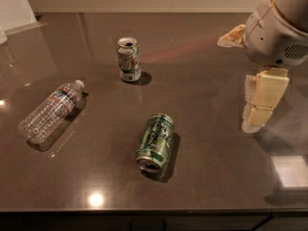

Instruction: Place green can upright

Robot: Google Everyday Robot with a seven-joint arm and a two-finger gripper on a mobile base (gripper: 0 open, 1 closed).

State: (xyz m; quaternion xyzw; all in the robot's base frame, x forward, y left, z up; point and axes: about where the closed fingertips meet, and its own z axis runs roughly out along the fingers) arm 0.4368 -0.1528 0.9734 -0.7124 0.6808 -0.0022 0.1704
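The green can (155,141) lies on its side near the middle front of the dark table (207,143), its open top facing the front edge. My gripper (248,71) hangs above the table at the right, well to the right of the can and apart from it. It is open and empty; one cream finger (262,100) points down and the other (232,35) shows behind the wrist.
A mostly white can with green and red marks (128,59) stands upright at the back centre. A clear plastic water bottle (52,110) lies on its side at the left. The table's front edge runs along the bottom.
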